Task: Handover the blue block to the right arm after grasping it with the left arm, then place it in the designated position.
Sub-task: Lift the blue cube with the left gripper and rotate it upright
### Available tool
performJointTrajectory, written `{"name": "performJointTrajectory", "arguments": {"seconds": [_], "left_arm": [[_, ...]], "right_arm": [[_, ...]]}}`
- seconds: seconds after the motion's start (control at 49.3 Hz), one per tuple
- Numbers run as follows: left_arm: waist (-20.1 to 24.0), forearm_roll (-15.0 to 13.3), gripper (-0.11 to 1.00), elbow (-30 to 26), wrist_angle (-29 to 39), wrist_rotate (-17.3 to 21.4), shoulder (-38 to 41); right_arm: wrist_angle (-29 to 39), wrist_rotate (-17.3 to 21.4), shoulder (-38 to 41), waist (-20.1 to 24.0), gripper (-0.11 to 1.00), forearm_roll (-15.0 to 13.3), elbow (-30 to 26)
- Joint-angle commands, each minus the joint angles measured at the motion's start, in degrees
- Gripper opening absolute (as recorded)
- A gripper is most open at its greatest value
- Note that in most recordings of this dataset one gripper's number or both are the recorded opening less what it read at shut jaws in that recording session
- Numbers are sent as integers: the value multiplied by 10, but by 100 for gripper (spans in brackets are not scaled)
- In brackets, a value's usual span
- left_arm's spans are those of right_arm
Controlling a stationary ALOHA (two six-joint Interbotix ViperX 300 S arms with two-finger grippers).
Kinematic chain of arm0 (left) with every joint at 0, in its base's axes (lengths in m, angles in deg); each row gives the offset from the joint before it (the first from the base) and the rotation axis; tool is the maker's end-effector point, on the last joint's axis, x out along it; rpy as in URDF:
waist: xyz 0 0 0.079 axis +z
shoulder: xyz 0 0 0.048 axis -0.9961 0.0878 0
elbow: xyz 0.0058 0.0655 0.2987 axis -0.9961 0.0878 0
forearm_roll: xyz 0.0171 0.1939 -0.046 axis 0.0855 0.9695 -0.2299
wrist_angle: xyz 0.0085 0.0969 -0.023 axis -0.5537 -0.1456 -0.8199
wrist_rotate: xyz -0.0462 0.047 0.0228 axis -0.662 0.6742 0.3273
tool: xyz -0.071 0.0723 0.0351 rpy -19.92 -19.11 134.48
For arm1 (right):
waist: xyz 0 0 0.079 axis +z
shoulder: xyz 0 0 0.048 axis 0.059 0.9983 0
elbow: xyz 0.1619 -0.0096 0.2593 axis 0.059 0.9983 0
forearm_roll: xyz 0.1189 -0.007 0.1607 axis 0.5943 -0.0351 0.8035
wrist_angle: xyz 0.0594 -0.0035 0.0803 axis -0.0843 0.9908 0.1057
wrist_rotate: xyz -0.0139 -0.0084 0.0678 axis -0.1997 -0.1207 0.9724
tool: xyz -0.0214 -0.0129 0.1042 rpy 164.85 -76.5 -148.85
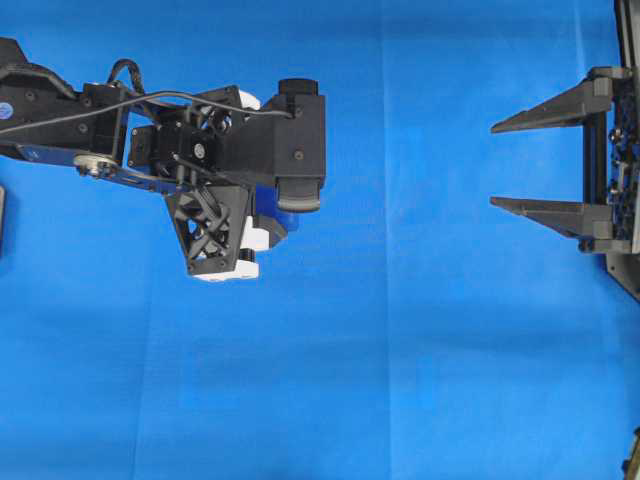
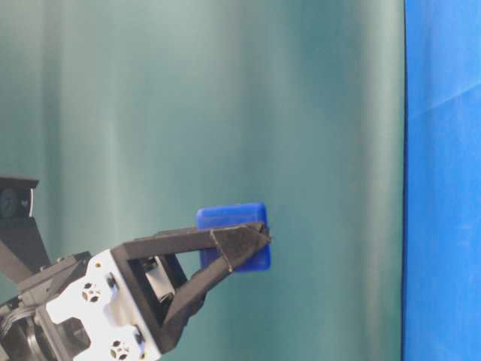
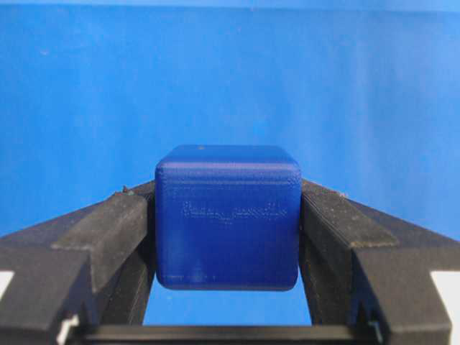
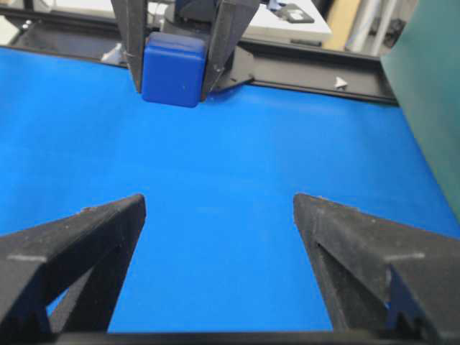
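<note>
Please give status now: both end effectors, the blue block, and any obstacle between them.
Left end effector shut on blue block, held above the cloth. Right end effector open, empty, facing it across a gap. Nothing between them.

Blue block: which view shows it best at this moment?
The left wrist view: the block fills the centre, clamped between the left gripper's jaws. The right wrist view shows it smaller, held off the cloth. Table-level shows it partly behind a finger. Overhead, the arm hides nearly all of it.
</note>
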Motion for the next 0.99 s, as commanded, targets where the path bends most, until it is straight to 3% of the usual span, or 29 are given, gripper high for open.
{"name": "performJointTrajectory", "arguments": {"seconds": [0.0,0.284,0.467,0.649,0.974], "left_arm": [[1,2,49,-11,-1,0,-43],[1,2,49,-9,-7,-3,-46],[1,2,49,19,-60,-3,-64],[0,2,49,63,-176,-3,-98],[1,2,49,185,-441,4,-183]], "right_arm": [[-4,-1,2,0,96,1,-17],[-4,-1,2,0,96,1,-17],[-6,-1,2,-1,96,1,-17],[-7,-2,2,0,96,-1,-17],[-20,-8,2,0,96,-8,-17]]}}
